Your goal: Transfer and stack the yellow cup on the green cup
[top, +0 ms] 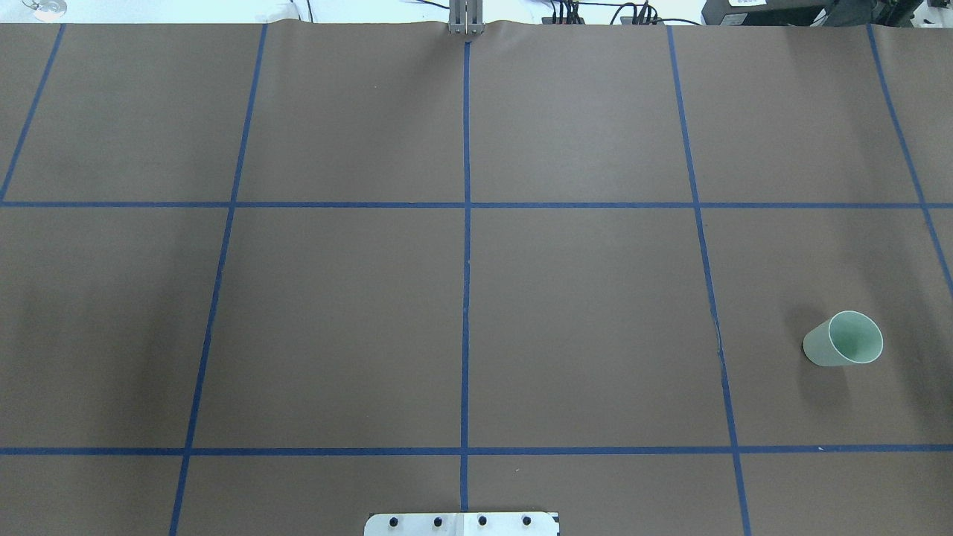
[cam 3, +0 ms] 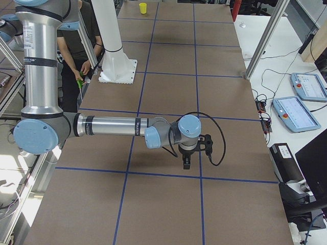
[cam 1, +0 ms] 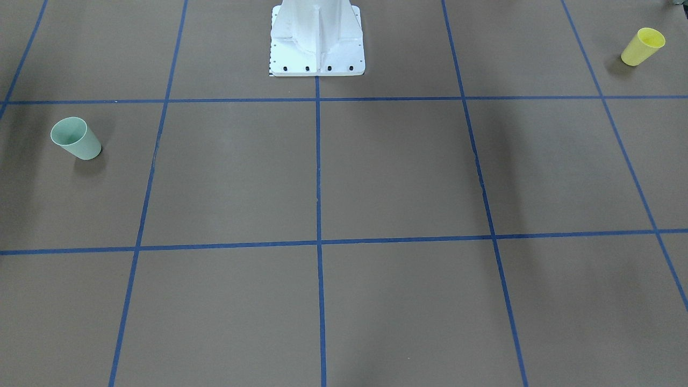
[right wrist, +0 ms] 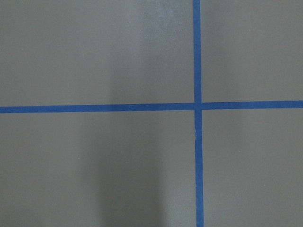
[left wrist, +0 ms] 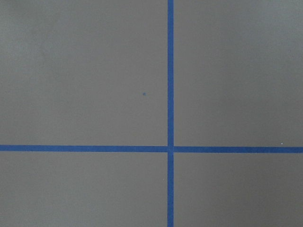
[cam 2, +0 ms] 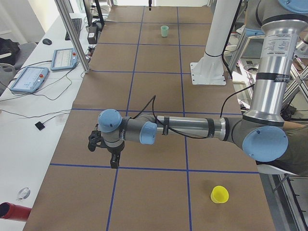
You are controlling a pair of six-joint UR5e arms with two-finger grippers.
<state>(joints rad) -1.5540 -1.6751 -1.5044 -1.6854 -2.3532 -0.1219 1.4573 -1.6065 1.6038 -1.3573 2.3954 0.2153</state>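
Note:
The yellow cup (cam 1: 642, 47) stands upright at the table's end on my left side, close to the robot's edge; it also shows in the exterior left view (cam 2: 219, 194) and far off in the exterior right view (cam 3: 142, 7). The green cup (cam 1: 76, 138) stands upright toward the opposite end (top: 843, 340) (cam 2: 164, 31). My left gripper (cam 2: 114, 164) hangs above the mat, well apart from the yellow cup. My right gripper (cam 3: 186, 164) hangs above the mat too. I cannot tell whether either is open or shut. Both wrist views show only mat and tape.
Blue tape lines divide the brown mat (top: 335, 320) into squares. The white robot pedestal (cam 1: 317, 43) stands at mid-table on the robot's edge. A person (cam 3: 76, 46) sits beside the pedestal. Touch pendants (cam 2: 29, 78) and frame posts (cam 2: 72, 33) line the operators' side.

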